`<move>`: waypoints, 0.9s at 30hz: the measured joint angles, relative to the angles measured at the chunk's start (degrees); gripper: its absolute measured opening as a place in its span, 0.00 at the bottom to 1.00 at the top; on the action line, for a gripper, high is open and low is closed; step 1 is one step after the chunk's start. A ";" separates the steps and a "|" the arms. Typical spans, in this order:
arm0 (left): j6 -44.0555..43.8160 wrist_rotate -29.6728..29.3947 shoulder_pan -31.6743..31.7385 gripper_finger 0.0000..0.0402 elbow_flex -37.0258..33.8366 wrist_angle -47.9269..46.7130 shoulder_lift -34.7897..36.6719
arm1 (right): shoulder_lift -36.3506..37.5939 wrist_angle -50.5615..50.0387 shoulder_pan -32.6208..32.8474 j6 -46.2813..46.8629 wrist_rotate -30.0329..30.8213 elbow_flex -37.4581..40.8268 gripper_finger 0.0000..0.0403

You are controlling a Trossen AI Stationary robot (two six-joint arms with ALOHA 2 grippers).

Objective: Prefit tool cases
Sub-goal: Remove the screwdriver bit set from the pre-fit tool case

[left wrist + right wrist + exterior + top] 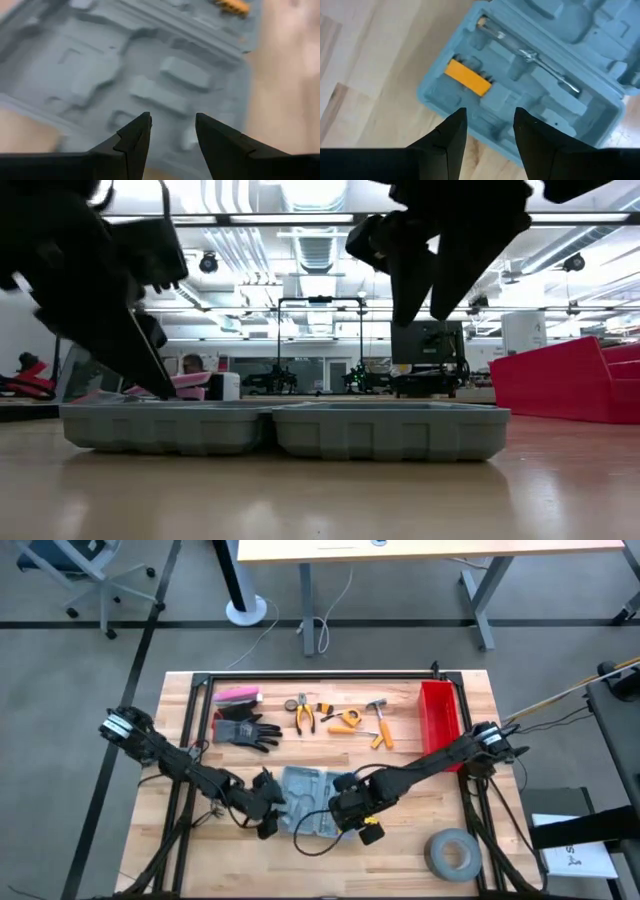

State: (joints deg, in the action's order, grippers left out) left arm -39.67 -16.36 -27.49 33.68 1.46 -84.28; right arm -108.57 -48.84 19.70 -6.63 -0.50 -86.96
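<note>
The grey-blue tool case (pixel 305 798) lies open and flat on the wooden table, its two halves side by side (pixel 160 425) (pixel 390 430). In the right wrist view, one half holds a yellow piece (pixel 467 77) and a screwdriver (pixel 530 55) in its moulded slots. My left gripper (pixel 172 120) is open, slanting down over the case's left half, with one fingertip (pixel 168 388) down at the rim. My right gripper (pixel 490 112) is open and hangs clear above the right half (pixel 425 315), over a corner of the case. My left gripper comes at the case's left half slanting down from the table's left. One fingertip (pixel 168 388) reaches the level of the rim; whether it touches the case I cannot tell.
A red bin (pixel 440 720) stands at the back right and a grey tape roll (pixel 453 852) lies at the front right. Along the back lie a black glove (pixel 245 730), a pink item (pixel 238 695), pliers (pixel 303 715), a hammer (pixel 378 720) and other small tools.
</note>
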 joint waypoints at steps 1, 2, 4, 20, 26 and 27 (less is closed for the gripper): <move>1.06 0.00 0.92 0.41 -0.42 -0.08 0.36 | 0.00 -0.02 -0.29 0.02 -0.04 0.00 0.35; 2.00 0.00 1.83 0.41 -0.62 -0.01 0.69 | 0.00 -0.06 -0.50 0.04 -0.16 0.00 0.35; 3.43 0.03 3.64 0.41 -1.11 -0.02 1.22 | 0.00 -0.17 -0.91 -0.02 -1.08 0.02 0.35; 10.90 6.64 11.35 0.41 0.38 -3.07 -1.93 | -0.29 -0.49 -4.48 -4.55 -7.03 1.01 0.34; 7.20 8.00 11.06 0.41 1.05 -4.93 -1.93 | -3.66 0.03 -4.02 -5.26 -7.01 1.01 0.35; 6.57 8.14 11.06 0.41 1.22 -5.42 -1.93 | -4.15 0.21 -3.79 -5.60 -7.01 0.99 0.35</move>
State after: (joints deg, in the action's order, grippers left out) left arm -33.10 -8.22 -16.43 34.90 -3.96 -86.21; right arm -112.72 -48.63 15.91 -12.23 -7.51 -85.97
